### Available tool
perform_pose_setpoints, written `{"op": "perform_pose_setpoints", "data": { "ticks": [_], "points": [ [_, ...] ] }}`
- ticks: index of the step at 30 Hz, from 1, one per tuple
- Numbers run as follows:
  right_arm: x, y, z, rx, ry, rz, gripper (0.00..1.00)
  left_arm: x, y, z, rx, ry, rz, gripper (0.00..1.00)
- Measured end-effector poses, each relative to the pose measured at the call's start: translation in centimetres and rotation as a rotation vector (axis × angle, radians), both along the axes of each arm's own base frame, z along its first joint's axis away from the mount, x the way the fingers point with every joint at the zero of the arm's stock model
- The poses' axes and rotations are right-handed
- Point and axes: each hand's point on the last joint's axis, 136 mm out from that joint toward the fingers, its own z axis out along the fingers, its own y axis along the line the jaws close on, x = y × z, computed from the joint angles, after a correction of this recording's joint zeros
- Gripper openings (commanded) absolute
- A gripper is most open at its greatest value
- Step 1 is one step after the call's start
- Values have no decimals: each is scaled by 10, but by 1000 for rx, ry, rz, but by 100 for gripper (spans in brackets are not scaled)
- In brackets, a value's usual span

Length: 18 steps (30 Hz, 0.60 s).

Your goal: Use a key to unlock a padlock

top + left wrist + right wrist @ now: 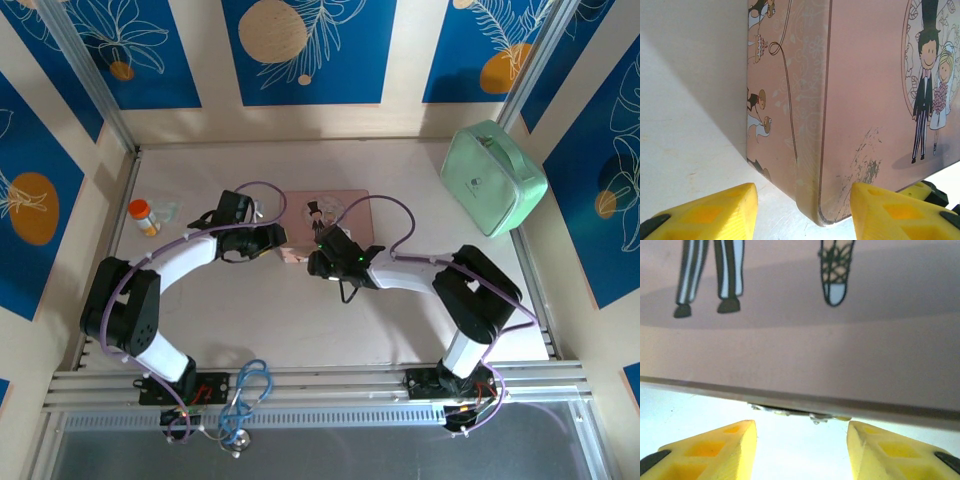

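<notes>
- Now, at the near rail, a loop of blue cable (250, 385) is seen hanging between the two arm bases.
- Just beyond it, the pale surface (290, 320) is crossed by both arms, which are bent inward toward the middle.
- The left hand (804, 192) is caught with its yellow fingers (715, 210) spread apart. The near left corner of the pink box (335, 205) is framed between them, and no grip on it can be made out.
- The right hand (801, 425) is parted too and held just short of the box's near edge, with bright surface showing between its fingers.
- Under that near edge, a small dark and silvery piece (790, 412) is glimpsed just beyond the right fingers. It is too blurred to be called the padlock, so where the padlock lies cannot be told.
- The box itself is laid flat in the middle of the surface, lid up, with a cartoon bride and groom printed on it.
- Farther back on the left, a small orange and white bottle (145, 217) is seen, with a pale scrap just beside it that is too small to identify.
- At the far right corner, a mint-green case (493, 177) is propped at a tilt against the wall.
</notes>
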Motion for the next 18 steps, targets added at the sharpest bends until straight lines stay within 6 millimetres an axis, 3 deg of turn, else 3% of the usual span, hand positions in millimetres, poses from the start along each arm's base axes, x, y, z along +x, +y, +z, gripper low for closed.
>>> {"op": "perform_pose_setpoints", "data": {
  "ticks": [12,18],
  "points": [
    [6,-12,-13,-43,30,-22,48,0,0,-1,0,0,0,50],
    [12,-9,-15,-46,31,-25,48,0,0,-5,-4,8,-3,49]
  ]
}}
